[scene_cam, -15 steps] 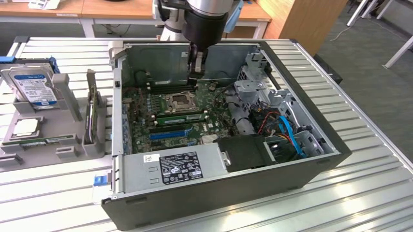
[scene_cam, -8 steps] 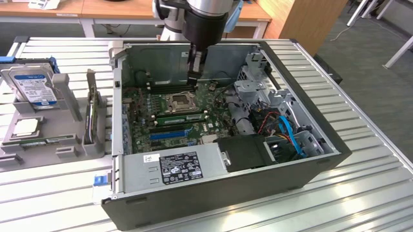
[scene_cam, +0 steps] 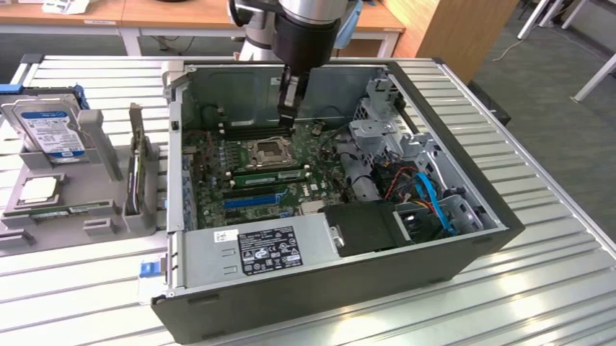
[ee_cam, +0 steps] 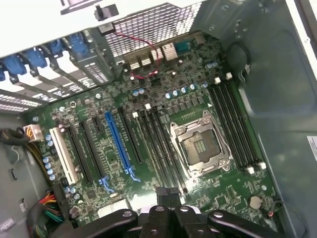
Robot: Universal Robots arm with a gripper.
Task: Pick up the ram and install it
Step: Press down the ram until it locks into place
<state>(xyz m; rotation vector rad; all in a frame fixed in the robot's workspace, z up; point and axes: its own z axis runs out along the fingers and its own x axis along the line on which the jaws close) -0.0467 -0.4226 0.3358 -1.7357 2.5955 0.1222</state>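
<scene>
**End effector shut over motherboard, ram in holder**

The black end effector (ee_cam: 166,192) is seen closed, nothing gripped, above the large green motherboard (ee_cam: 119,163) inside the open black computer case (scene_cam: 318,288). The ram (scene_cam: 135,169), a thin green stick, is stood on edge in a grey holder (scene_cam: 97,223) on the worktop (scene_cam: 539,288), at the case's 9 o'clock.

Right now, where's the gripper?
In the exterior view the gripper, shut, hangs over the open computer case, well above the motherboard on the near side of the CPU socket, over the right end of the near memory slots.
</scene>
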